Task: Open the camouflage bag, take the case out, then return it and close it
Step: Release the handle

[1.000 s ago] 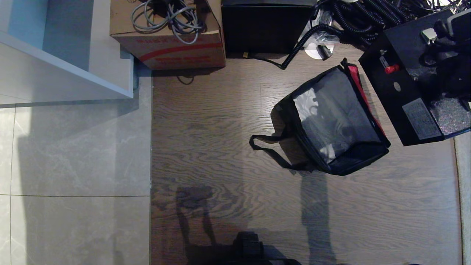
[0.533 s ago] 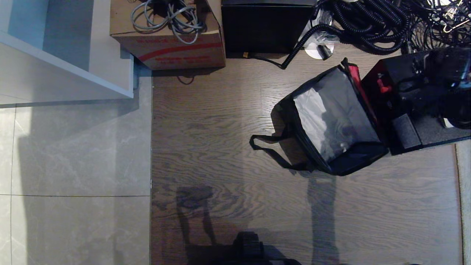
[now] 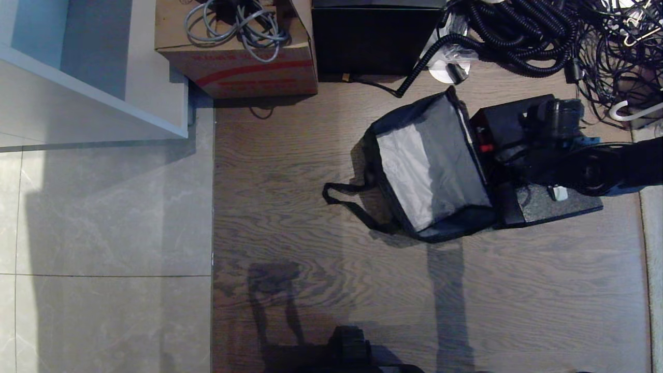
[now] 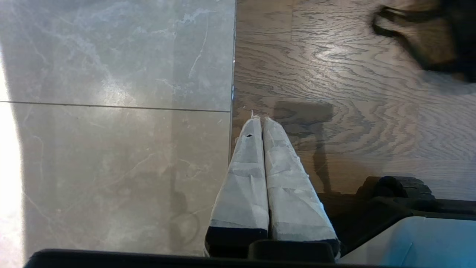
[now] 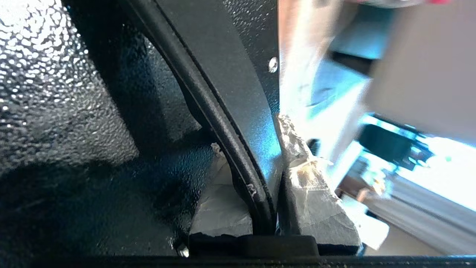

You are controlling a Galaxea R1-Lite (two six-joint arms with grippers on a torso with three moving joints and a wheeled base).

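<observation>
The camouflage bag stands open on the wood floor, its grey inner side showing, with its black strap trailing to the left. The case, black with a speckled face, leans tilted against the bag's right side. My right arm reaches in from the right, over the case. In the right wrist view my right gripper is shut on the case's black handle. My left gripper hangs shut and empty over the seam between tile and wood. The camouflage lid is hidden.
A plain black cube box and a red-striped cardboard box holding grey cables stand at the back. Black coiled cables pile at the back right. A white cabinet fills the back left. My base is at the bottom.
My right arm has swung the case down and left, from beside the bag to against its right side. The bag and its strap have slid left on the floor.
</observation>
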